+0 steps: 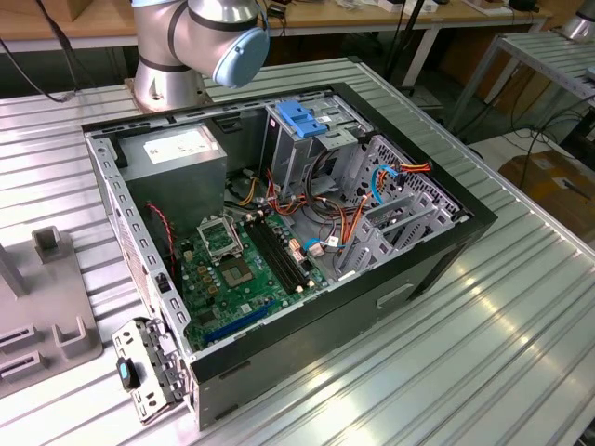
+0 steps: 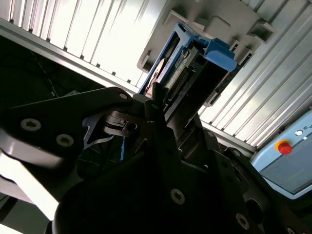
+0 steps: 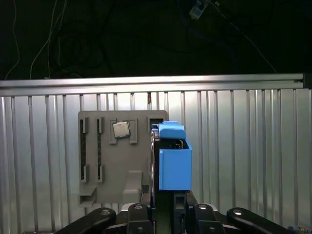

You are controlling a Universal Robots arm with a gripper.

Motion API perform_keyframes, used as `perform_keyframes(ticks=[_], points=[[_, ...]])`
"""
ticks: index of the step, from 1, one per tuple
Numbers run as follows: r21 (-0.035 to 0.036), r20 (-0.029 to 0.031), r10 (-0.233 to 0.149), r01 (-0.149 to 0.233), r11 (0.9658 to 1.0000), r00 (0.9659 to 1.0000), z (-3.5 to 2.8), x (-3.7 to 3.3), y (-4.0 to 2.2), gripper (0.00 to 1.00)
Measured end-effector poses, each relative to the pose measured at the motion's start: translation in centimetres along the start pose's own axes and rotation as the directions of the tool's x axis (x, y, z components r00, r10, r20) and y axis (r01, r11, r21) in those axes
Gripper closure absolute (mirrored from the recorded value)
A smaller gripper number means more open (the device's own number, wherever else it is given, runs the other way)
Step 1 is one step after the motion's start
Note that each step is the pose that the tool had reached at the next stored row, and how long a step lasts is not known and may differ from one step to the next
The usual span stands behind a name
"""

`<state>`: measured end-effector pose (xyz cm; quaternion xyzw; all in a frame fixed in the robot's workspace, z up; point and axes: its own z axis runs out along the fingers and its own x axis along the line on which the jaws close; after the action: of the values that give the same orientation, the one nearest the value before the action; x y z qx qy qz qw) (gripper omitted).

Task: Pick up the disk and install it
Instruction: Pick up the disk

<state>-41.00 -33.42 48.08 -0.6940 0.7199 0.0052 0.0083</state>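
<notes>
The disk stands on edge in its bright blue carrier, held in my gripper, clear of a grey holder plate. In the second wrist view the disk is edge-on, its blue tab toward the holder. My gripper is closed on the disk's near edge, with the disk in line with its middle. My gripper reaches alongside the disk's face. The open computer case lies on the metal table in the exterior view.
A small square chip rests in a pocket of the holder plate. Inside the case are a motherboard, a grey power-supply box, loose cables and a bare blue bracket on the drive cage. A red stop button sits nearby.
</notes>
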Motion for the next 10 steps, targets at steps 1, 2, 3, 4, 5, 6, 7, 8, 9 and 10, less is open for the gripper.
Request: perform_keyframes(ticks=[1,2,3,4,5,6,7,8,9,10], points=[[0.0001,0.0001,0.000,0.000,1.0000,1.0000,0.00,0.00,-0.05,0.65],[0.0000,0.0000,0.000,0.000,1.0000,1.0000,0.00,0.00,-0.07,0.65],[0.0001,0.0000,0.000,0.000,1.0000,1.0000,0.00,0.00,-0.13,0.65],[-0.0001,0.0000,0.000,0.000,1.0000,1.0000,0.00,0.00,-0.22,0.65],[0.0001,0.0001,0.000,0.000,1.0000,1.0000,0.01,0.00,-0.28,0.65],[0.0001,0.0001,0.000,0.000,1.0000,1.0000,0.00,-0.01,-0.36,0.65],[-0.0001,0.0005,0.000,0.000,1.0000,1.0000,0.00,-0.01,-0.49,0.65],[0.0000,0.0011,0.000,0.000,1.0000,1.0000,0.00,-0.02,-0.67,0.65],[-0.0001,0.0016,0.000,0.000,1.0000,1.0000,0.00,-0.03,-0.89,0.65],[0.0000,0.0023,0.000,0.000,1.0000,1.0000,0.01,-0.04,-1.20,0.65]])
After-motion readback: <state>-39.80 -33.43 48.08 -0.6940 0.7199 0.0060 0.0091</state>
